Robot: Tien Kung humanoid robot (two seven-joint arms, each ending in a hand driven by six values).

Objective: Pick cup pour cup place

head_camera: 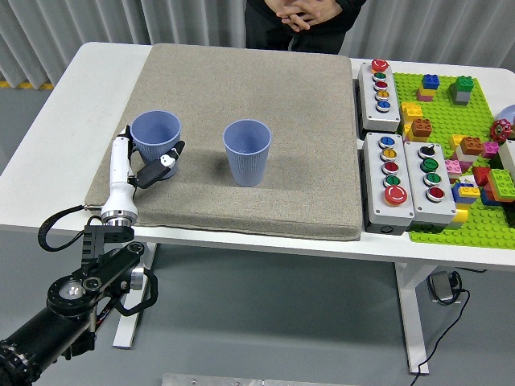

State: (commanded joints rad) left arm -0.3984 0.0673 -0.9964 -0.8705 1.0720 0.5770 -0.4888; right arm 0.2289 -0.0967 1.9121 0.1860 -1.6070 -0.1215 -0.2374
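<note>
The left robot hand comes in from the left side and wraps its fingers around the left cup, so it is holding that cup. The cup looks like it sits upright on the gray mat, near the mat's left edge, and I think the grip is low on its side so it will not tip when lifted. The other cup stands upright in the middle of the mat, well apart from the first one. It is probably the cup to pour into, and the open space between them gives room to move. The mat lies on the white worktop and likely keeps cups from sliding. A person's hands are folded together at the far side, touching nothing. The button boxes and the green brick plate sit off to the right, out of the way. The right robot hand cannot be seen
</note>
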